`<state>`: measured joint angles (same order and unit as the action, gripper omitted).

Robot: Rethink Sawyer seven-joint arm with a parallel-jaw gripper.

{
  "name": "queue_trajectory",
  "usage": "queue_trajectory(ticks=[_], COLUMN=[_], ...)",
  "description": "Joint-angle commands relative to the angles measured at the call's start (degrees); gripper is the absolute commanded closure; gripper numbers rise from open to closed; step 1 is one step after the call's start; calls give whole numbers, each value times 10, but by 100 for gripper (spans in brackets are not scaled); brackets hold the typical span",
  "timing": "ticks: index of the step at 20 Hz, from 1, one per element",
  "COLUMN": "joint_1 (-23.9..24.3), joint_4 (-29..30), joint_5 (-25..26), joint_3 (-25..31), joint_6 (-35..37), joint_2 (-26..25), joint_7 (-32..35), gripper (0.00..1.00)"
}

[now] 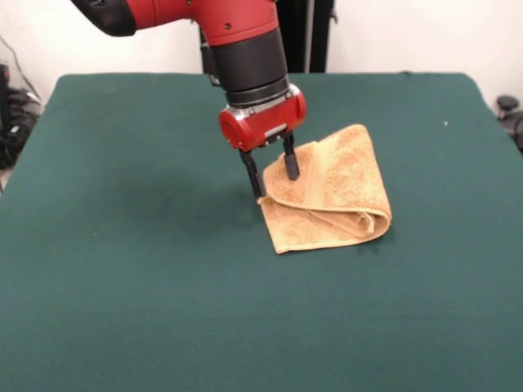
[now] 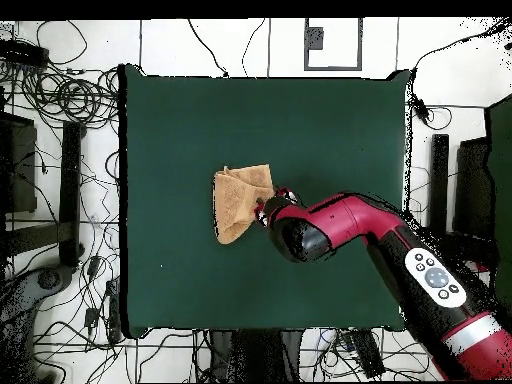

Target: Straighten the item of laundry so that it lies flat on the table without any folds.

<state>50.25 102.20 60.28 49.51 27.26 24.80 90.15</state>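
Tan towel (image 1: pixel 333 193) folded double near table (image 1: pixel 122 269) centre, rounded fold at front edge in front view, long axis slanting from far edge toward that fold. My gripper (image 1: pixel 274 175) down at towel's left corner, fingers spread, one finger (image 1: pixel 291 160) on cloth, other on felt just beside edge. Nothing pinched yet. Towel lies mostly right of my hand; judge next move: close on upper layer, peel it back leftward.

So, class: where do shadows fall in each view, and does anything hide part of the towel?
Front view: soft, even light; a faint shadow darkens the table left of the claw, whose fingers stand apart at the towel edge. Overhead view: the arm covers the towel's right edge, with little shadow visible.
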Motion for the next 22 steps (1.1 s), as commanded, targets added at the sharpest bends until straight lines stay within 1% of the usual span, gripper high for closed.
queue_trajectory(ticks=[1,7,8,15,20,22], joint_1=[-29,-29,-28,-29,-36,-33], joint_4=[-23,-22,-22,-20,-19,-15], joint_5=[16,21,21,26,29,31], joint_3=[-1,-2,-1,-1,-11,-9], joint_6=[34,29,28,26,38,29], joint_2=[-6,-6,-6,-5,-1,-1], joint_7=[-140,-137,-137,-138,-139,-133], gripper=[0,0,100,100,100,100])
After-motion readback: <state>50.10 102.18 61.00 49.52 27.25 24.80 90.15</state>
